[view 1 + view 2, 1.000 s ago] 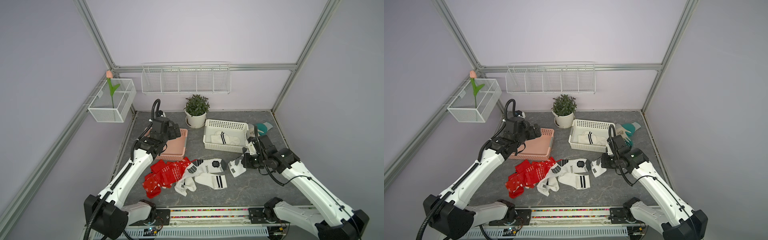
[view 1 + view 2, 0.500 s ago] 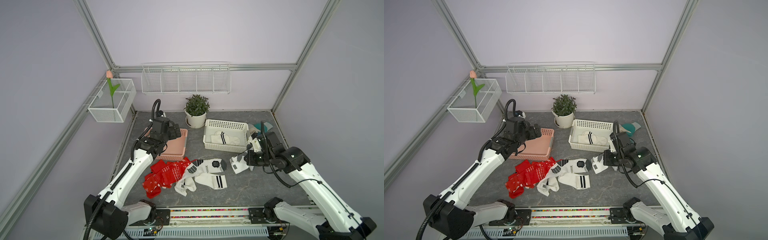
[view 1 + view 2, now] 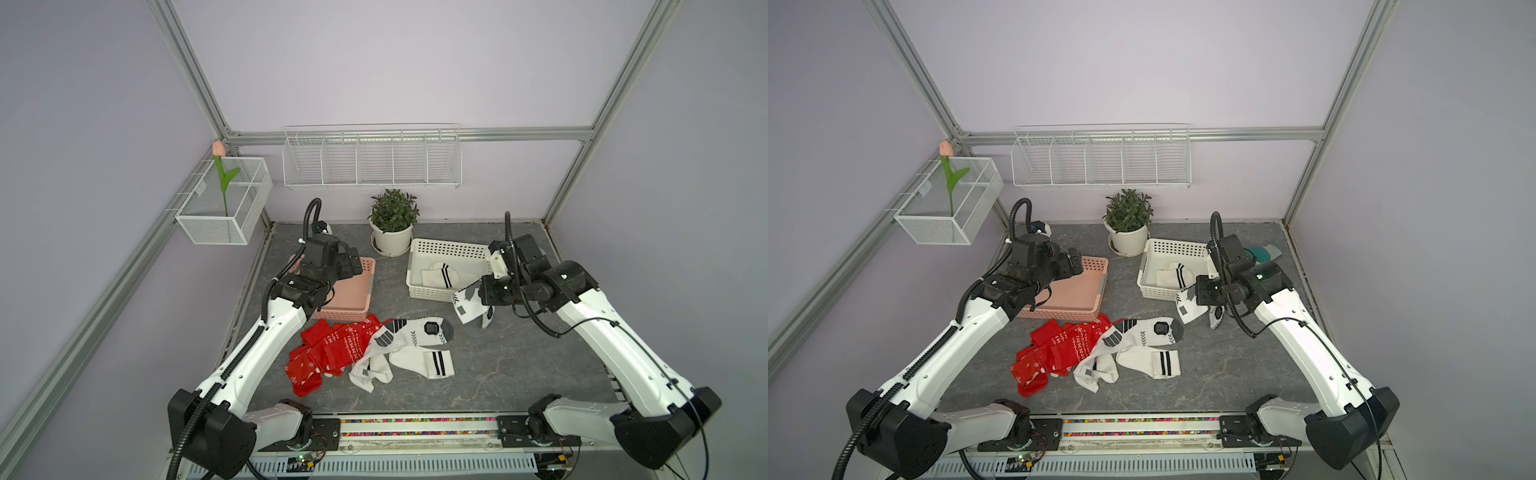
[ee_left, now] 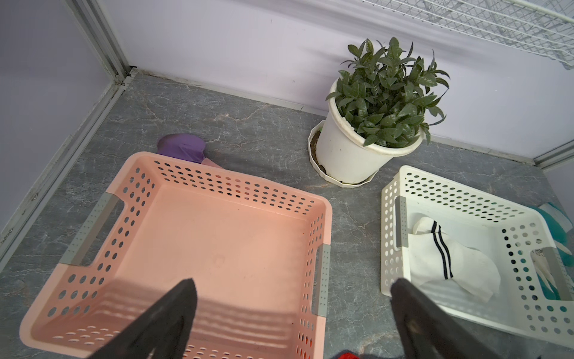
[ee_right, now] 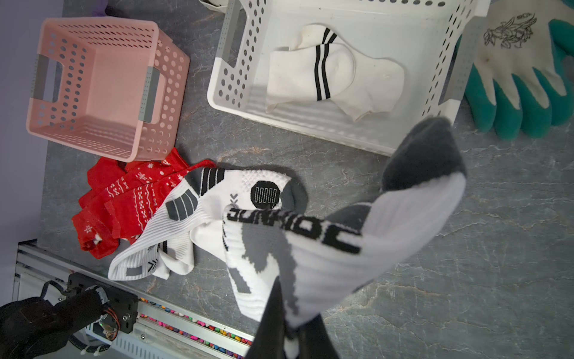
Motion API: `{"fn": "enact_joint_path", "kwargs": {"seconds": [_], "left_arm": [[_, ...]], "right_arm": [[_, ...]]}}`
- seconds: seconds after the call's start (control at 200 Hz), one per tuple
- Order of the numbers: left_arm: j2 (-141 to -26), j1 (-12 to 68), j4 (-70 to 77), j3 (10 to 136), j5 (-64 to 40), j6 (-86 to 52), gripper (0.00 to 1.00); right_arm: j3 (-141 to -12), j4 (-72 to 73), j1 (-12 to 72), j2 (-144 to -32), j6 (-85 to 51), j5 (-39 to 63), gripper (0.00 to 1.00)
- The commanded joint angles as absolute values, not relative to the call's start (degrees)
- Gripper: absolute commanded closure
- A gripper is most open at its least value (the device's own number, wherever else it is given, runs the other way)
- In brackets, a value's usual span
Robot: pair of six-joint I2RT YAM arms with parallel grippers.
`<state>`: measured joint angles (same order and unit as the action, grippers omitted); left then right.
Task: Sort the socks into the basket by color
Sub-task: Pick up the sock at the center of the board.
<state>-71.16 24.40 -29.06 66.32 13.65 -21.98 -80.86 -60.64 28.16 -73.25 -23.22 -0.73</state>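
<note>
While the right tool (image 3: 482, 293) hangs clamped on a white-and-grey sock (image 3: 467, 309) just in front of the white basket (image 3: 451, 246) in a top view, the limp knit looks low enough to snag that perforated plastic wall. Red socks (image 3: 332, 351) lie heaped on the stone-patterned tabletop (image 3: 519, 365). From the left wrist, the left tool (image 4: 293, 284) stands wide apart, empty, over the pink basket (image 4: 230, 178). From the right wrist, the sock's ribbed fabric folds softly, and a thin pinch might slip.

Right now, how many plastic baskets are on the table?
2: a pink perforated plastic basket by the left arm, a white perforated plastic basket by the right arm. None hidden.
</note>
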Motion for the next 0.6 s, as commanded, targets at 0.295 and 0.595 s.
{"fn": "enact_joint_path", "kwargs": {"seconds": [0.295, 0.595], "left_arm": [[-70.3, 24.6, -29.6, 67.8, 13.9, -22.6, 0.01], [-70.2, 24.5, -29.6, 67.8, 13.9, -22.7, 0.01]], "right_arm": [[-94.0, -61.3, 26.1, -82.1, -17.2, -3.0, 0.92], [-101.7, -62.1, 23.5, -87.1, -14.5, -2.3, 0.92]]}}
